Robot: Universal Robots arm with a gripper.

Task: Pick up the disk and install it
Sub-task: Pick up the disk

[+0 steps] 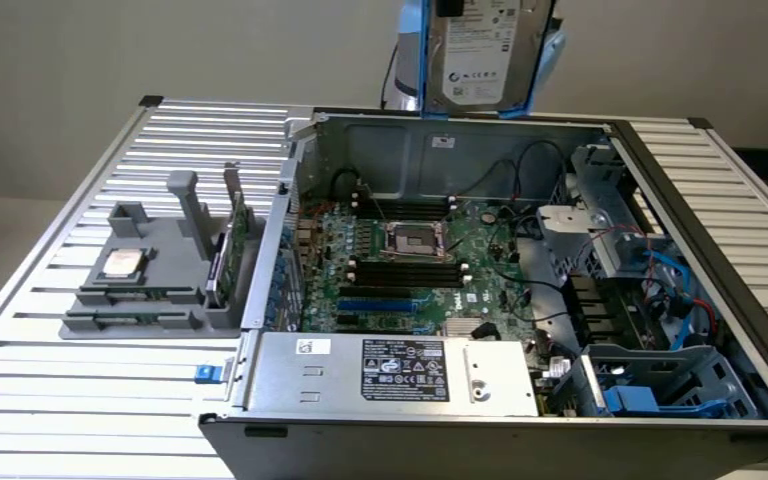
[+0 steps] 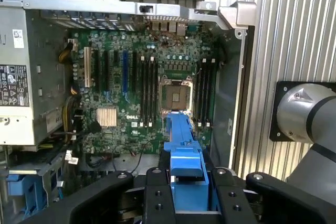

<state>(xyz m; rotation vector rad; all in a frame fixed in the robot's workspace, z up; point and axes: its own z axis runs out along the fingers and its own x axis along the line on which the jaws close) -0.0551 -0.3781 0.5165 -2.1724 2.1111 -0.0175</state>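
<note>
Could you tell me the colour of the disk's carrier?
Bright blue; the disk carrier shows best in the wrist view.

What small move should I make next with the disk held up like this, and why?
Probably carry it sideways, keeping it high, toward the drive cage in the exterior view's lower right corner of the case. The gripper is shut on the disk, which hangs above the case's far wall and the motherboard, well away from that cage with its blue carriers.

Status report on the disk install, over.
Black gripper shut on silver-grey hard drive in blue plastic carrier. Drive aloft over open grey computer case, not yet installed. Nothing seen blocking.
</note>
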